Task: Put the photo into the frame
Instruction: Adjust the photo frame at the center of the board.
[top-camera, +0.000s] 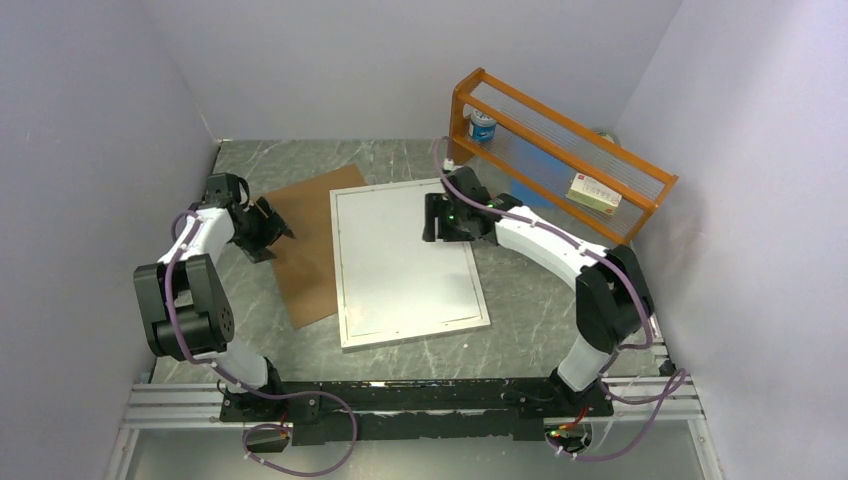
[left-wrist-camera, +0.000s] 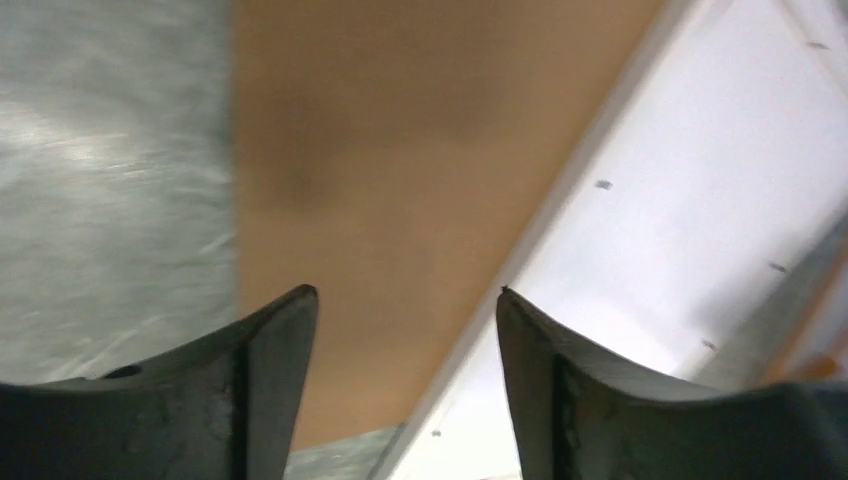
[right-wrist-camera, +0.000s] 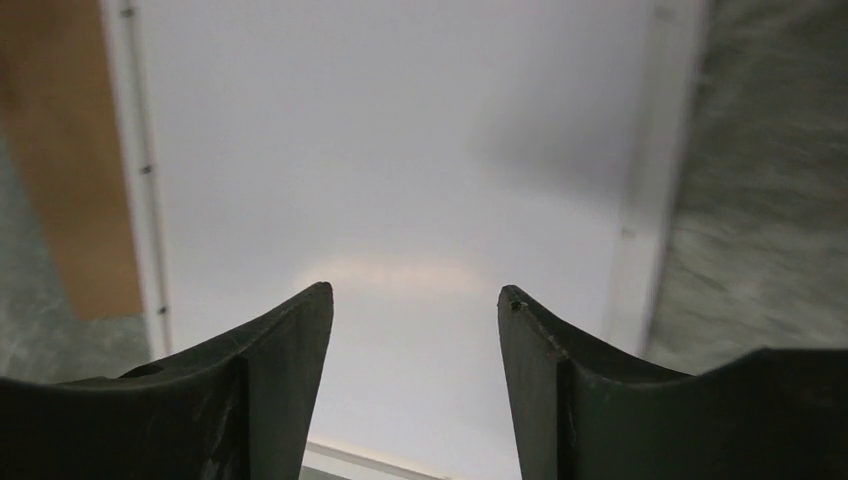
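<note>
Two hands spread, left hand (left-wrist-camera: 405, 298) over board (left-wrist-camera: 380, 180) edge, right hand (right-wrist-camera: 412, 292) over frame (right-wrist-camera: 665, 150).

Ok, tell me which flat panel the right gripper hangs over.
The white frame, right of the brown board; the right gripper is above its far right part.

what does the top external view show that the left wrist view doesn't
Only top external: a blue can and a box on the orange rack, and the right gripper over the frame. Only left wrist: the left gripper up close, open, nothing between its fingers. Both: the brown board, the frame's white edge and the grey table.
</note>
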